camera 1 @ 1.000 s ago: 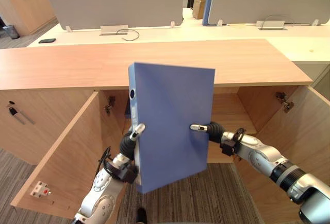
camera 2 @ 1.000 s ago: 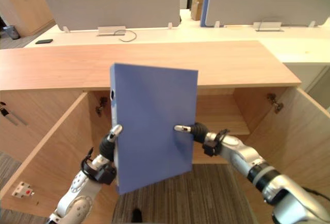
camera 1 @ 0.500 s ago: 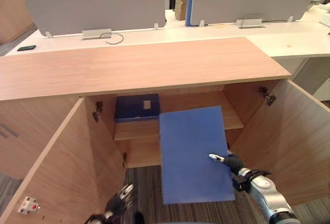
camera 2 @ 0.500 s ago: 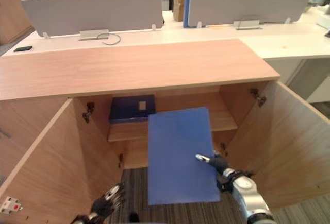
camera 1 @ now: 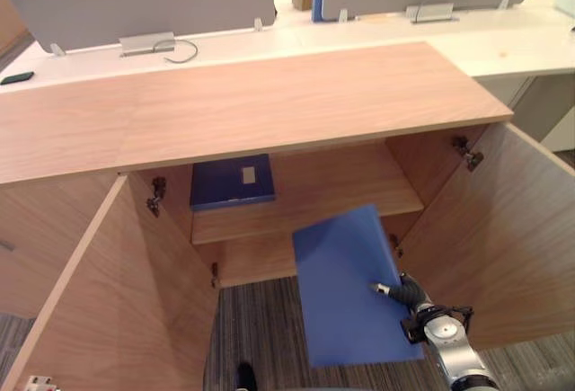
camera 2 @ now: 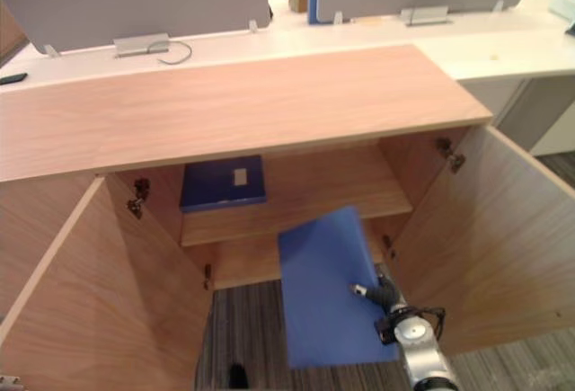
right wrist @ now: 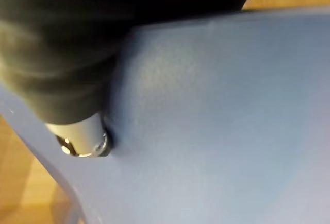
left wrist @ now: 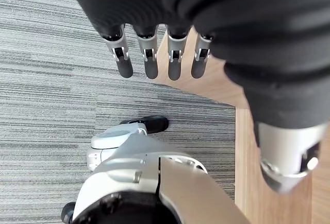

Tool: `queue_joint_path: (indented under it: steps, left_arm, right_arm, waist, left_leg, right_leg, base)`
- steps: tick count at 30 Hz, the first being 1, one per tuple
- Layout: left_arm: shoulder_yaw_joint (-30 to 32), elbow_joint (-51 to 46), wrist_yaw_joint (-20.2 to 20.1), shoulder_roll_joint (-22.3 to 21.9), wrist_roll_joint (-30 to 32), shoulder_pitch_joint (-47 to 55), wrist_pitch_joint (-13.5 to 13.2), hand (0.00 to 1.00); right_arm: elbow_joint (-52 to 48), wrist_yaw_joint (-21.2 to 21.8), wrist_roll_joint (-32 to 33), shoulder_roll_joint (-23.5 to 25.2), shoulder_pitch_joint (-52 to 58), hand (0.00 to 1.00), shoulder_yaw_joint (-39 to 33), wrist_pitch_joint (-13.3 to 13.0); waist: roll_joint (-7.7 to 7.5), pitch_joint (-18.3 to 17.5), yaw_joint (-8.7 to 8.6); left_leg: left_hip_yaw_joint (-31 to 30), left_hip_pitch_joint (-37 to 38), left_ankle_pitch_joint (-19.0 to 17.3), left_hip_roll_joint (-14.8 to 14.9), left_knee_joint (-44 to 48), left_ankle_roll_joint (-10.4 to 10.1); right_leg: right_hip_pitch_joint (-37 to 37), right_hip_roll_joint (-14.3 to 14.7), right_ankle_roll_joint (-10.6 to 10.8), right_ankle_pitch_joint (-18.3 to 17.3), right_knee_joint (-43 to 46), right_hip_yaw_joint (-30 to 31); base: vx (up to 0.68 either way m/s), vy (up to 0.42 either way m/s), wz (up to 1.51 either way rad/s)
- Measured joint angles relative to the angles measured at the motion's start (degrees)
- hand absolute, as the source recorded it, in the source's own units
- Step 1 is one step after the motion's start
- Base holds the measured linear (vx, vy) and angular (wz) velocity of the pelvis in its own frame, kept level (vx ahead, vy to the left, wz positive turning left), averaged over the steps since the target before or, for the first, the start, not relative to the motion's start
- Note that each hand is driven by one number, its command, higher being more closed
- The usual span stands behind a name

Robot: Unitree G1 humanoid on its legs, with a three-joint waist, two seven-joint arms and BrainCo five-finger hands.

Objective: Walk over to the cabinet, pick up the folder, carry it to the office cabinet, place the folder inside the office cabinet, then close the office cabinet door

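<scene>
The office cabinet [camera 1: 269, 103] stands with both doors [camera 1: 117, 292] swung wide. The head views show its shelf [camera 1: 346, 184] carrying a dark blue box file [camera 1: 232, 182], which lies flat at the left end. The blue folder [camera 1: 346, 288] is not on that shelf. It hangs tilted before the lower compartment, toward the right-hand door, with its lower edge over the striped carpet [camera 1: 260, 319]. Whether its far edge has passed the cabinet front I cannot tell. The right hand [camera 1: 404, 294] holds it at the right edge. From the head its thumb reaches across the front face, with the rest of the hand hidden behind the folder. The right wrist view adds the close detail: the thumb [right wrist: 82, 139] is pressed flat against the blue surface, with wood showing past the folder's corner. The left hand [left wrist: 149, 7] appears in its own wrist view. Its fingers [left wrist: 174, 59] are straight and spread, pointing down over the carpet beside a wooden panel, and they hold nothing. Behind the cabinet, the head views show a white worktop [camera 1: 377, 36] with grey dividers [camera 1: 144, 0].
</scene>
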Motion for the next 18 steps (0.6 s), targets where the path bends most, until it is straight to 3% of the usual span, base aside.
queue_joint_path:
  steps: [4, 5, 6, 8, 11, 14, 18]
  left_arm:
    - [-0.4, -1.8, 0.0, -1.6, -0.7, -1.9, 0.0, 0.00]
    - [-1.0, -3.2, 0.0, -1.6, -1.5, -3.1, 0.0, 0.00]
    - [-1.1, -4.1, 0.0, -1.7, -2.1, -3.5, -0.1, 0.00]
    - [-1.1, -6.6, 0.5, -2.8, -4.9, -5.0, -0.2, 0.00]
    - [-2.0, -9.9, 1.6, -4.0, -7.3, -5.2, -0.5, 0.00]
    - [-2.1, -12.2, 2.0, -3.7, -8.4, -6.5, -0.6, 0.00]
    - [-2.2, -15.8, 2.0, -4.0, -11.2, -5.9, -1.9, 0.00]
  right_arm:
    - [1.3, -2.8, 25.7, 3.7, -6.3, 1.00, -2.5, -0.5]
    - [1.3, -3.6, 32.7, 4.2, -9.5, 1.00, -2.5, -1.4]
    - [1.3, -3.8, 35.8, 4.3, -11.2, 1.00, -2.4, -2.0]
    - [-0.5, -5.7, 44.2, 4.6, -15.8, 1.00, -2.6, -3.5]
    - [-6.4, -6.7, 52.1, 6.8, -19.3, 1.00, -1.9, -5.7]
    - [-9.8, -8.5, 54.7, 6.8, -23.7, 1.00, -1.8, -6.1]
    - [-13.8, -9.9, 56.1, 5.0, -29.1, 1.00, -2.0, -6.2]
  waist:
    - [0.05, 5.0, 0.17]
    - [0.14, 7.6, 0.51]
    - [0.41, 8.8, 0.96]
    - [2.57, 12.4, 2.58]
    - [3.28, 15.1, 3.57]
    - [3.27, 17.2, 4.45]
    - [3.31, 20.0, 5.07]
  left_leg:
    - [0.3, -0.7, -1.2, -0.3, 2.1, 0.4]
    - [0.2, -4.2, -3.8, 0.7, 8.6, 0.6]
    - [0.2, -6.3, -5.4, 1.5, 12.5, 0.7]
    - [-0.1, -12.3, -10.5, 5.3, 24.3, 1.3]
    - [0.0, -17.9, -15.1, 7.9, 34.2, 1.6]
    - [0.1, -24.9, -18.4, 9.0, 41.9, 2.2]
    - [0.3, -32.3, -20.9, 9.6, 49.5, 3.3]
  right_leg:
    - [-0.7, -0.7, 0.3, -0.2, 1.4, 0.6]
    - [-2.0, -0.7, 0.4, -0.3, 2.8, 0.7]
    - [-2.9, -0.5, 0.4, -0.3, 3.6, 0.9]
    - [-5.7, 1.0, 0.7, -1.3, 8.3, 1.0]
    - [-13.7, 1.3, 0.8, -6.8, 20.9, 2.3]
    - [-22.9, 0.6, 0.4, -11.5, 31.9, 4.0]
    - [-32.2, -0.6, 1.0, -14.6, 41.9, 5.8]
  base:
    - [-0.02, 0.042, -0.05]
    - [-0.11, 0.024, -0.07]
    - [-0.14, 0.006, -0.15]
    - [-0.11, -0.001, -0.24]
    - [-0.15, 0.026, -0.22]
    - [-0.23, 0.069, -0.19]
    - [-0.16, 0.064, -0.10]
